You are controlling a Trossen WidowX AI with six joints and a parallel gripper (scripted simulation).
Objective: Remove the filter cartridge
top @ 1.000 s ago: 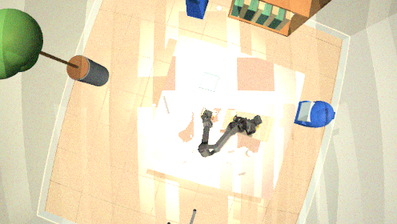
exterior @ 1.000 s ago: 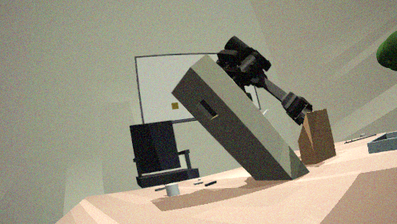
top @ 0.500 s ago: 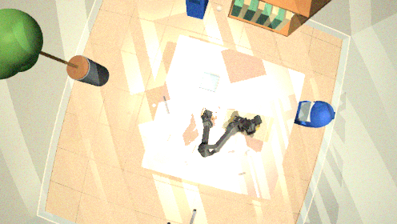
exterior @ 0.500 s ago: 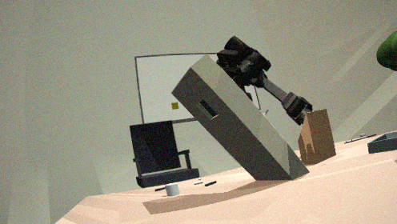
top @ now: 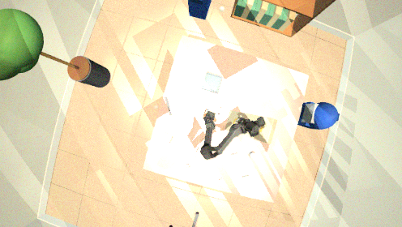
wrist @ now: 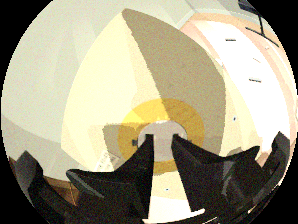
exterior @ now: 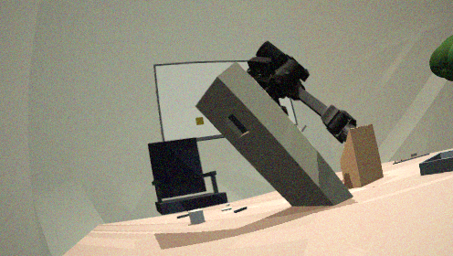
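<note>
In the wrist view, the two dark wedge-shaped fingers of the black parallel-jaw gripper (wrist: 158,163) are seen nearest, drawn close together and pinching a pale grey T-shaped part (wrist: 158,137) that stands between their tips. That part is ringed by a round yellow filter cartridge (wrist: 160,123), whose face is set in a beige sloping surface; the grey part is judged to belong to the cartridge's slotted face. Whether the cartridge is flush or partly drawn out cannot be told from this view.

Farther off, in the exterior view, the gripper (exterior: 269,73) is pressed against the far upper side of the tilted grey slab-shaped service panel (exterior: 269,146), so the cartridge itself is hidden there. A dark blue tray (exterior: 437,164) is seen well apart at the right edge.

The step in hand is judged to be extraction: the grasp is made, the withdrawal is not yet shown complete. The next move calls for a straight pull along the cartridge's own axis, square to the panel face, so that binding in the socket is avoided, followed by a carry toward the tray floor
</note>
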